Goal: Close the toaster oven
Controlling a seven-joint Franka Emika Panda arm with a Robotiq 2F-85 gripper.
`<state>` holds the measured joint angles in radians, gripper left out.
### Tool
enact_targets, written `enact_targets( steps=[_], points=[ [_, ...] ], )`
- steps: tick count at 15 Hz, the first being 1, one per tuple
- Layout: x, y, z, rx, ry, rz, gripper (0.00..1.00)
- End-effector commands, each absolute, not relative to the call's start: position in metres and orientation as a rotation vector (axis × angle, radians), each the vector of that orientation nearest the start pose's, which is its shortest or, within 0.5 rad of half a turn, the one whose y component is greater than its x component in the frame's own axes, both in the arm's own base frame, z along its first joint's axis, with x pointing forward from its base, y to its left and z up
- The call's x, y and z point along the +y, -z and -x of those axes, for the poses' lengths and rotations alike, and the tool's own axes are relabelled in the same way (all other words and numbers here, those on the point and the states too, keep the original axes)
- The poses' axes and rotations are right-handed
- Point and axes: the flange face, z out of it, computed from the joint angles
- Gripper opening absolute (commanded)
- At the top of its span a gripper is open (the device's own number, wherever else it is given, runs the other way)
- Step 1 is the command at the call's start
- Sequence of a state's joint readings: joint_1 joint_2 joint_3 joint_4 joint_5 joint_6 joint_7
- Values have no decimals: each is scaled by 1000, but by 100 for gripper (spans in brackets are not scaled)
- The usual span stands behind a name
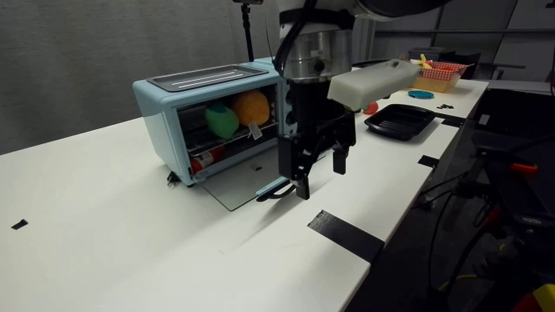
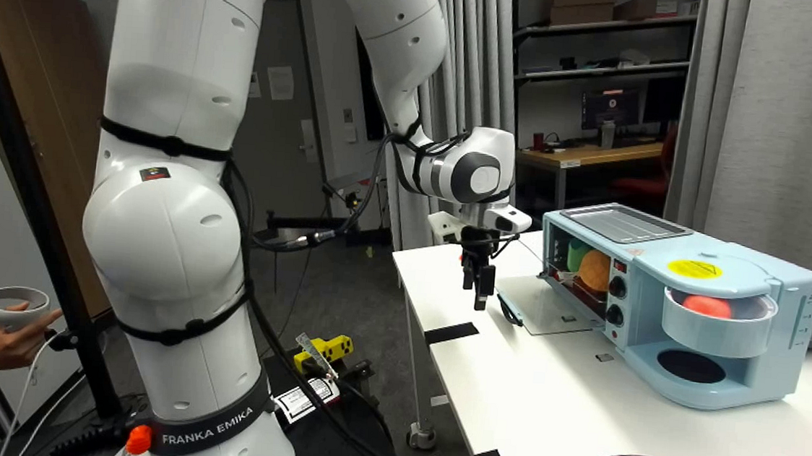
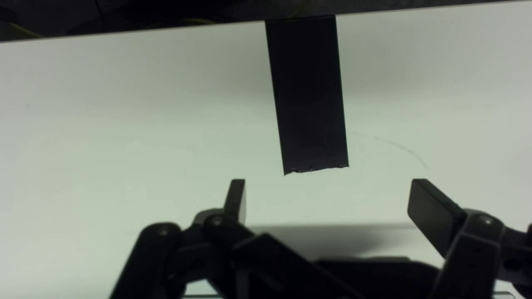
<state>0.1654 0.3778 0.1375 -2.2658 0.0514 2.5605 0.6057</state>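
Pale blue, the toaster oven (image 1: pixel 157 125) has its glass door (image 1: pixel 237 186) lowered.

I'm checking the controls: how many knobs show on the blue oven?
2: an upper knob and a lower knob, one above the other on the front of the oven. More may be hidden.

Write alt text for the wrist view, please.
An open, empty gripper hangs over a white table. The black toaster oven door handle shows at the bottom, partly hidden by the gripper; a black tape strip runs to the table's edge at the top.
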Motion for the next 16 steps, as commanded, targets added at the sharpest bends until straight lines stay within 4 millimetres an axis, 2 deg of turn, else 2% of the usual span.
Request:
enact_targets(
  steps=[1,2,5,12,16],
  points=[
    [168,-170,-511,574,-146,3050,100],
    [162,-176,-505,544,-171,3058,100],
    [165,-170,-506,544,-179,3063,100],
    [165,-170,-507,546,-176,3062,100],
    [158,-167,-518,565,-144,3092,100]
  ],
)
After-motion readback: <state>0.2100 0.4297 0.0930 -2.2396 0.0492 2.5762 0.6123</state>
